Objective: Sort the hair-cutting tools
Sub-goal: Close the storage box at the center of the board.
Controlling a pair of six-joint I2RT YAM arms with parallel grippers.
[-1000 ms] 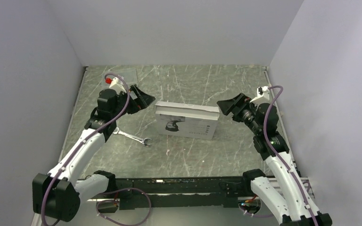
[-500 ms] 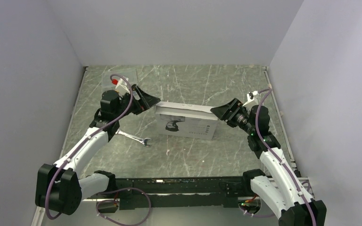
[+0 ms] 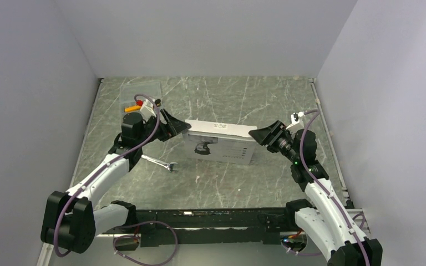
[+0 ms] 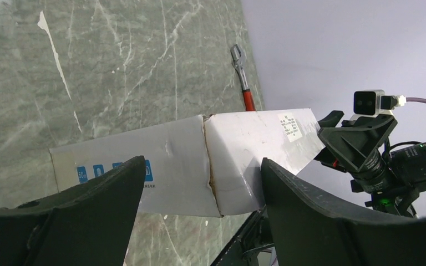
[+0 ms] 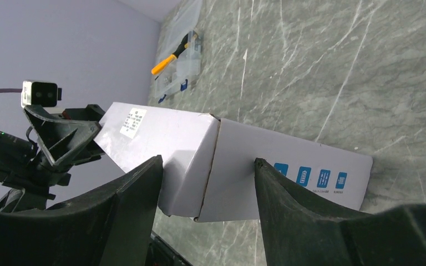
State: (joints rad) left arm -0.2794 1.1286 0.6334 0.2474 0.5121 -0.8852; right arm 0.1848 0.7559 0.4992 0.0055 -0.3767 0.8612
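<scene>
Poised at opposite ends of the white box (image 3: 219, 145) with left gripper (image 3: 182, 128) and right gripper (image 3: 258, 134), the left open, the right partly open, neither clamped yet. Probably to steady it and press its lid shut. No clipper or combs in sight; likely inside that box.

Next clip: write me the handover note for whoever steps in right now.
The left claw is open, straddling the left end of the white box. The right claw is partly open, straddling its right end; contact unclear. The box lies mid-table and looks closed; no clipper or combs visible, likely inside. A silver wrench lies by the left arm.
Done: nothing sorted.
Left: finish pressing box lid shut.
</scene>
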